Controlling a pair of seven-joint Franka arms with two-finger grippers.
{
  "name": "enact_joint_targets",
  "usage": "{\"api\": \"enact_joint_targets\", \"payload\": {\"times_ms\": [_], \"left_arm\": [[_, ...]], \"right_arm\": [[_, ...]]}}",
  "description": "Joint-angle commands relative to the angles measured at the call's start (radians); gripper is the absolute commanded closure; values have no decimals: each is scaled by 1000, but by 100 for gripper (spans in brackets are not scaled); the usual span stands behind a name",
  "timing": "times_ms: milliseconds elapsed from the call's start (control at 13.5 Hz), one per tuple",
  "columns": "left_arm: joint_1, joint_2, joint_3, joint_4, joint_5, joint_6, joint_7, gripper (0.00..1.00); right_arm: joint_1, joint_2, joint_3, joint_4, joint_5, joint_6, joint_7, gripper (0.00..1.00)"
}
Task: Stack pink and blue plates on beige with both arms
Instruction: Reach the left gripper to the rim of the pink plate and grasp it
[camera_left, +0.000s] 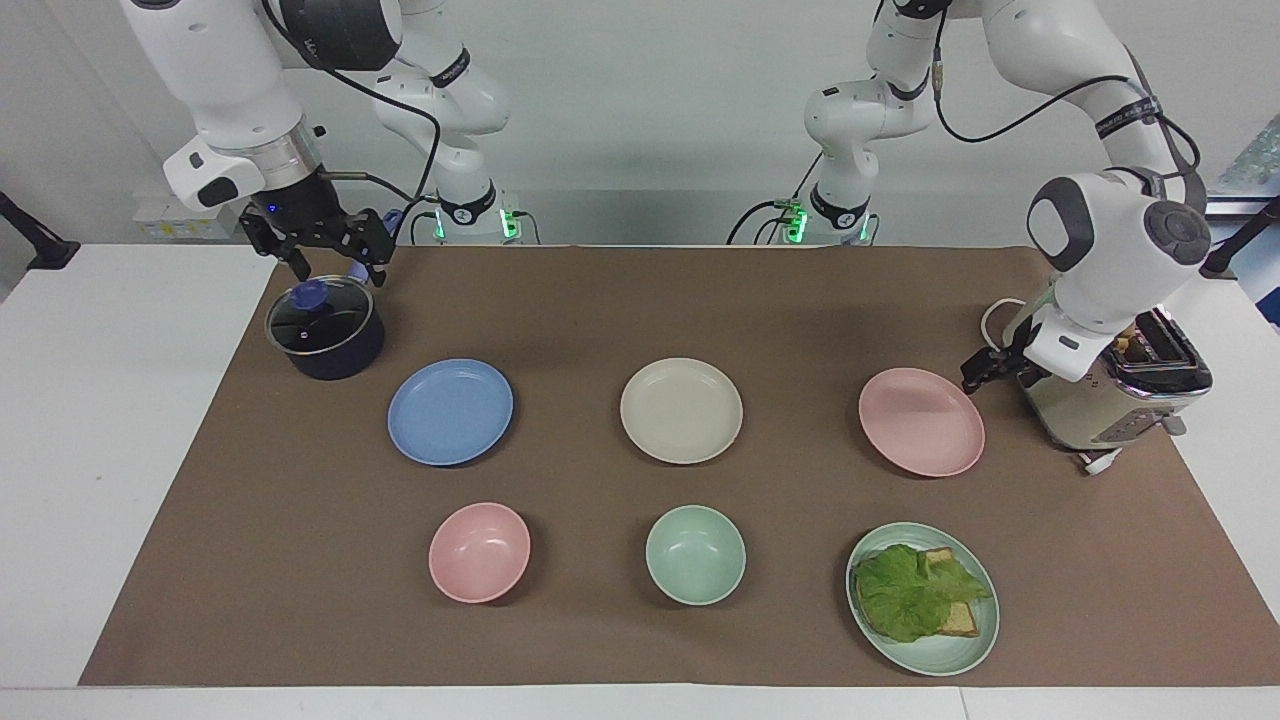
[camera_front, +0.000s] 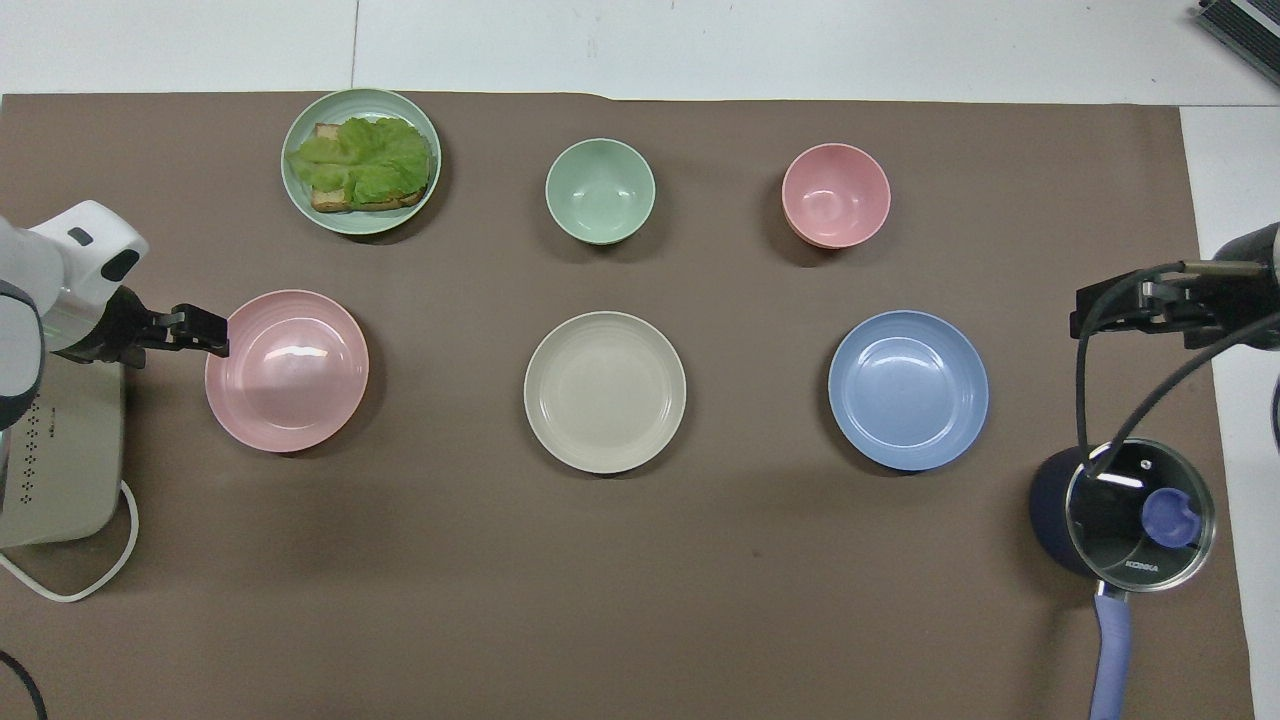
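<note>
We see the beige plate (camera_left: 681, 410) at the middle of the brown mat (camera_left: 640, 300), bare. The pink plate (camera_left: 921, 421) lies beside it toward the left arm's end of the table, and the blue plate (camera_left: 450, 411) beside it toward the right arm's end; the three lie in one row, well apart from one another, nothing stacked.

The left gripper (camera_left: 975, 372) is close by the pink plate's rim, between that plate and the toaster (camera_left: 1110, 385). Its fingers stand open and hold nothing; we cannot tell whether they touch the rim. In the overhead view the same gripper (camera_front: 205, 331) slightly overlaps the plate's edge (camera_front: 286, 370).

The right gripper (camera_left: 328, 250) hangs beside the lidded pot (camera_left: 324, 329), which stands at the right arm's end of the mat, nearer to the robots than the blue plate. Its fingers are spread wide and empty, higher than the lid knob and clear of it.

Farther from the robots lies a second row: a pink bowl (camera_left: 479, 552), a green bowl (camera_left: 695, 554), and a green plate (camera_left: 922, 597) carrying toast under lettuce (camera_left: 910, 590).
</note>
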Motion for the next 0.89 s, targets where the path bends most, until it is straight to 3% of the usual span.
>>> {"api": "enact_joint_targets", "payload": {"times_ms": [0,665,812], "left_arm": [[20,-9,-6,-113,16,135,0,0],[51,-52,-6,-267,14,150,-11,1],[44,-51,-6,-265,14,146,-24,54]], "right_arm": [[-8,8,5,11,-8,-2,-19,0],[-8,8,5,11,-8,-2,-19,0],[-8,8,5,11,-8,-2,-19,0]]}}
